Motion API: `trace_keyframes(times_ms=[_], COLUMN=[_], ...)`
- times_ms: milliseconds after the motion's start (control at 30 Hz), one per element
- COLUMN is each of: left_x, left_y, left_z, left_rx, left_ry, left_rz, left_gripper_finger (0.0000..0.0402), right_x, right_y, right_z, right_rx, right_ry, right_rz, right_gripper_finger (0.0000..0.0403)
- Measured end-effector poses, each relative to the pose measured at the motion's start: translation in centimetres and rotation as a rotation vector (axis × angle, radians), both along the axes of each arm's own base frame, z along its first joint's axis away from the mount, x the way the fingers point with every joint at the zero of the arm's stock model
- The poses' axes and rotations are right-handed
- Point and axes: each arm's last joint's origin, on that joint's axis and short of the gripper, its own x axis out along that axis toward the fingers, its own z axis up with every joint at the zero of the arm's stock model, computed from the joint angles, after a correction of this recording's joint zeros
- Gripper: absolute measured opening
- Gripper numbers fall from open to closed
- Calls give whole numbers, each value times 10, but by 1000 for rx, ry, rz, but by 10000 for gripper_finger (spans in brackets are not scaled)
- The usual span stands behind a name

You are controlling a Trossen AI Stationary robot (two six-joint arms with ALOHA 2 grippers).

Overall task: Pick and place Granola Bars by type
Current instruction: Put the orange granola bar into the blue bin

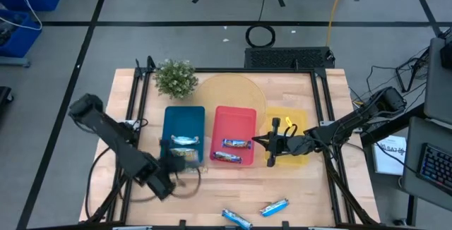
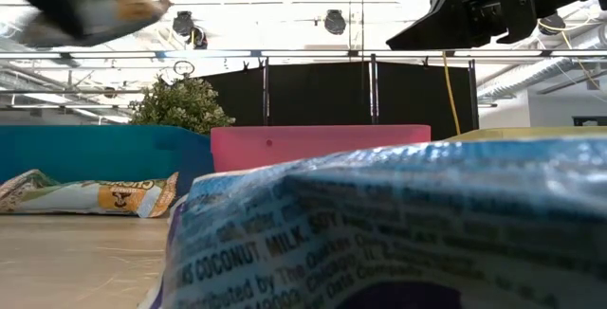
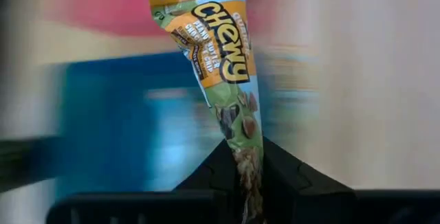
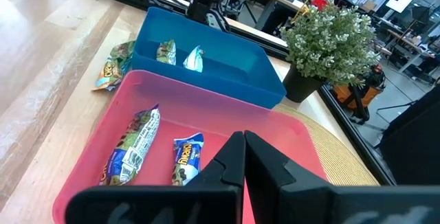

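1. Fingers [image 3: 206, 176] of the left gripper [image 3: 242, 183] clamped on the tail of a shiny tan-and-orange peanut-butter granola bar [image 3: 213, 59], wrapper hanging out past the tips – pinched by its end seam, probably because that flat crimp is the easiest purchase.
2. Carried just off the near edge of the blue rectangular plastic tray [image 1: 183, 136], blurred with motion in the high view; raised clear of the table in the low view, so likely mid-transfer toward that tray.
3. Already in the blue tray: 1 light-wrapped bar [image 1: 184, 140]; the right wrist view shows 2 small wrappers on its floor. Another tan bar [image 4: 115, 64] lying on the pale wooden table [image 1: 304, 188] just outside the blue tray's wall – judged a same-type candidate not yet sorted.
4. Red rectangular plastic tray [image 1: 236, 116] holding 2 dark-blue-accented bars [image 1: 236, 144], side by side – grouping by type evident.
5. Right gripper [image 4: 243, 157] pressed shut with nothing between the fingers, hovering between the red tray and the yellow rectangular tray [image 1: 296, 117] – waiting, it seems.
6. 2 light-blue bars [image 1: 274, 207] left near the table's front edge, well apart from every tray; 1 fills the low view's foreground.
7. Small green potted plant [image 1: 175, 78] behind the blue tray, out of the working path.
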Motion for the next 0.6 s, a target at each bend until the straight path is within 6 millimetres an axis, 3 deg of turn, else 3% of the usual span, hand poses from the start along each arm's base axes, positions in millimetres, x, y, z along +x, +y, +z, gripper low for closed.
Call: trace_keyframes(times_ms=[100,200,400,600], left_x=[-9,-11,-18,-17], left_y=[31,52,74,81], left_z=[3,-21,-77,-91], left_rx=[114,64,1,-83], left_ry=[-24,68,201,218], left_rz=[105,156,145,178], left_gripper_finger=[31,28,46,58], right_x=[0,0,0,0], right_y=[0,0,0,0], right_z=[0,0,0,0], right_rx=[1,1,-1,12], right_ry=[-2,-3,3,-4], right_rz=[0,0,0,-3], right_gripper_finger=[0,0,0,0])
